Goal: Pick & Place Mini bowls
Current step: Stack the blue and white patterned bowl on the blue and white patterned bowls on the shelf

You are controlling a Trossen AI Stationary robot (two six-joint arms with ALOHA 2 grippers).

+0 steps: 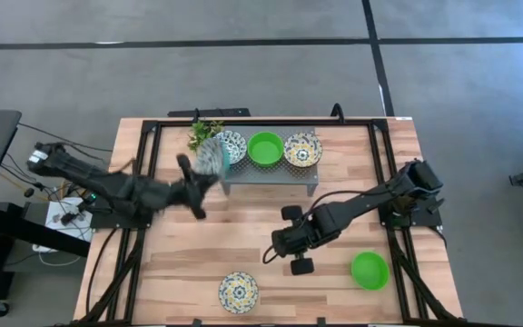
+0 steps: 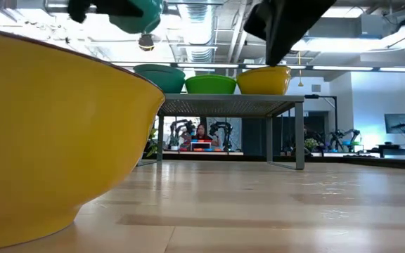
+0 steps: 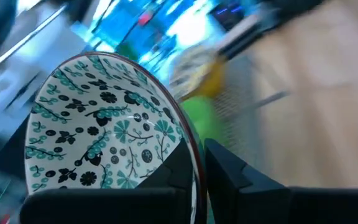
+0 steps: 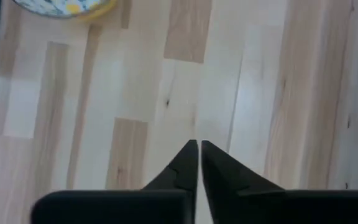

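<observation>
Nearest the front edge of the table, at about six o'clock, a yellow-patterned bowl sits alone on the wood, and a plain green bowl rests over at four o'clock. Neither is touched.

Just behind them, near the table's centre, the right gripper hangs over bare boards with its fingers pressed together on nothing; its wrist view shows only planks beneath the tips and a sliver of the yellow-patterned bowl at the frame's edge. I judge it is between picks.

Farther back, at about ten o'clock, the left gripper pinches the rim of a white bowl with a teal floral pattern, one finger inside and one outside. The bowl is tilted on edge and is carried clear of the table, just beside the near left corner of the grey perforated stand.

On the stand at twelve o'clock sit three bowls in a row: a blue-patterned one, a green one, and a yellow-patterned one. A plant sprig stands at the stand's left end.

The step in hand looks like a carry with the left arm. Next it needs to level the bowl and lower it into the blue-patterned bowl before the fingers part; the stand's top looks nearly full, so clearance is tight.
</observation>
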